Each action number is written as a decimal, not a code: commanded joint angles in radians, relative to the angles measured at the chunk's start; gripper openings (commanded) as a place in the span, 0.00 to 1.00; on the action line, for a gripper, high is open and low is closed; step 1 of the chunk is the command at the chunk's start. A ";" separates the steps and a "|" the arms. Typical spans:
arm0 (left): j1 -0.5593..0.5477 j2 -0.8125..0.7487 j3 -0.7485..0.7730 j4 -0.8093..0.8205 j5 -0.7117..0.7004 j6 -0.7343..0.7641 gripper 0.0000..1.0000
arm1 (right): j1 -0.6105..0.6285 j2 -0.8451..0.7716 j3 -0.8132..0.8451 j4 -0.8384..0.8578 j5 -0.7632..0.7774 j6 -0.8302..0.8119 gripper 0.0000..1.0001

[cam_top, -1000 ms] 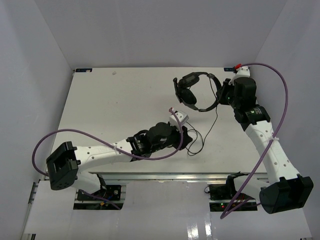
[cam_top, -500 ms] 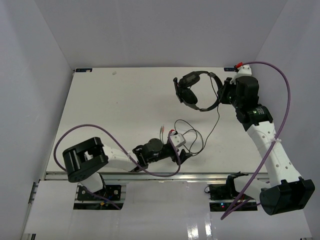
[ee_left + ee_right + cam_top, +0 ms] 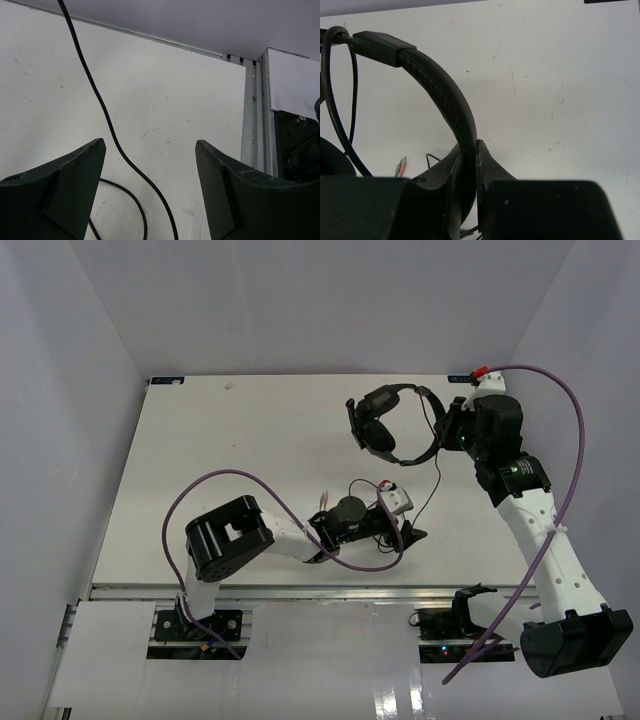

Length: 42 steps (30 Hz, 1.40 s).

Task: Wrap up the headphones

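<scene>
The black headphones are at the table's back right, held up by their headband. My right gripper is shut on the headband; the right wrist view shows both jaws pressed on it. The thin black cord hangs down to loose loops on the table, and the reddish plugs lie to their left, also in the right wrist view. My left gripper is open, low over the table by the loops. In its wrist view the cord runs between the open fingers.
The table's metal front rail is just in front of my left gripper. The left arm's purple cable arches over its folded links near the front edge. White walls close in the table on the left, back and right.
My left arm has folded back and swung its gripper to the right along the front edge, to the cord's loops. The right gripper and the headphones have barely moved.
</scene>
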<state>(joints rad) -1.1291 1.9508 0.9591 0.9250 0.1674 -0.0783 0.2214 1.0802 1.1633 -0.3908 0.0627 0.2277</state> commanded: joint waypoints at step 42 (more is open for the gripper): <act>0.010 -0.350 -0.393 0.107 0.127 -0.037 0.00 | -0.028 -0.062 -0.020 0.096 -0.028 -0.038 0.08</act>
<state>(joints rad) -1.1210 1.6678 0.6019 0.9977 0.2232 -0.1322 0.2002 1.0275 1.1382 -0.3868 0.0378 0.1945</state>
